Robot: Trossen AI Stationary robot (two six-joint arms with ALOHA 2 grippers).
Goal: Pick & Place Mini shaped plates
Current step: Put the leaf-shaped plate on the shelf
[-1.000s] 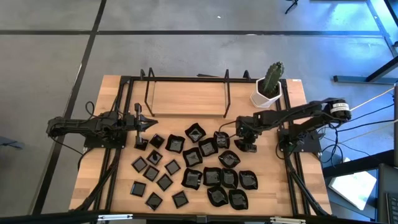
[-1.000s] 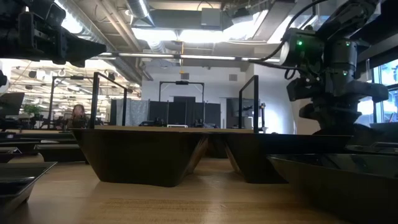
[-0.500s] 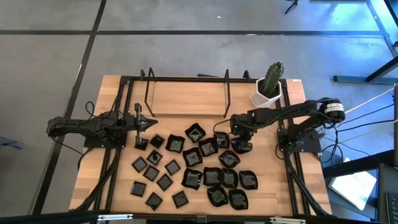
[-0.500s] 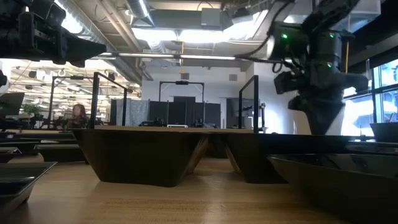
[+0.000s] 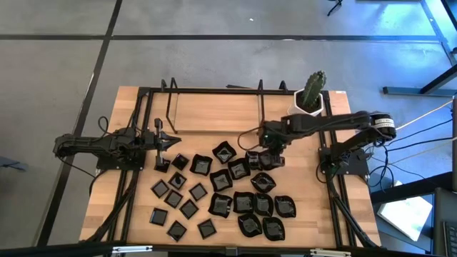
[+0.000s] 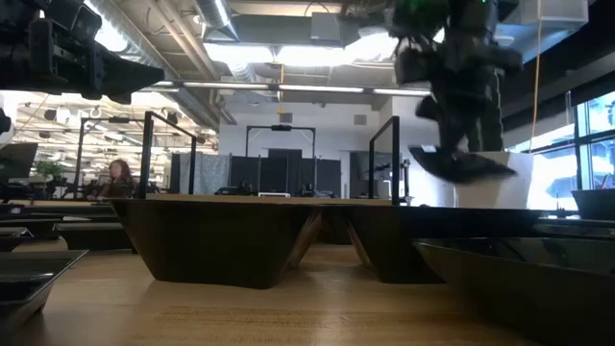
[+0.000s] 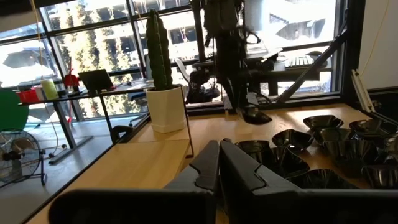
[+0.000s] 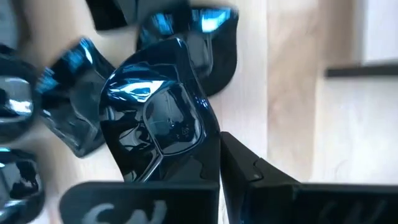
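My right gripper (image 5: 270, 145) is clamped on a wavy black plate (image 8: 155, 121), lifted above the other plates (image 5: 235, 196). My left gripper (image 7: 219, 163) waits, fingers together.

- No legible text, label, brand, number or sign found in any view.
- Right wrist view, lower left of frame: pale partial markings on the dark gripper body (image 8: 118, 202), cut off by the edge; unreadable.

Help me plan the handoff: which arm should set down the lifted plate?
Right. The right gripper is shut on the plate, raised off the table. The left gripper waits shut at the table's left side.
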